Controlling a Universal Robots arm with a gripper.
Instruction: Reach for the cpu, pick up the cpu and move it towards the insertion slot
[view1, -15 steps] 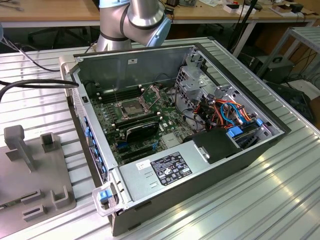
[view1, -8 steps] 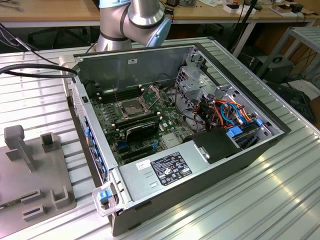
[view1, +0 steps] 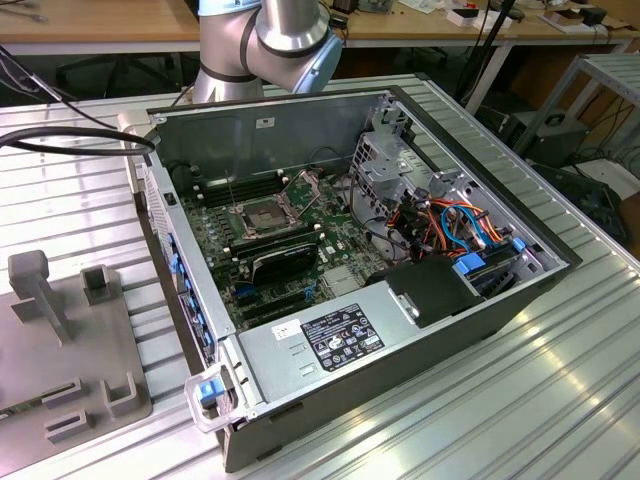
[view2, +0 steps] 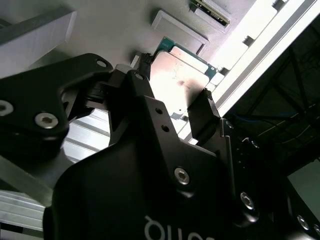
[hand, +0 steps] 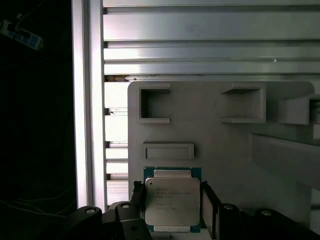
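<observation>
Two fingers (hand: 207, 205) of the gripper (view2: 175, 81) clamp the cpu (hand: 172, 200) by opposite edges at the grey fixture tray (hand: 225, 150): pick-up step, and carrying to the insertion slot (view1: 258, 213) likely demands a straight, level lift.

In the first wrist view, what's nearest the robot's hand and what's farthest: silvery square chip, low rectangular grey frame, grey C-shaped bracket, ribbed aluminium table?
1. Silvery square chip, right at the hand.
2. Low rectangular grey frame, just beyond the chip.
3. Grey C-shaped bracket, by the flat grey tray's rounded corner.
4. Ribbed aluminium table, past the tray's edge.
</observation>
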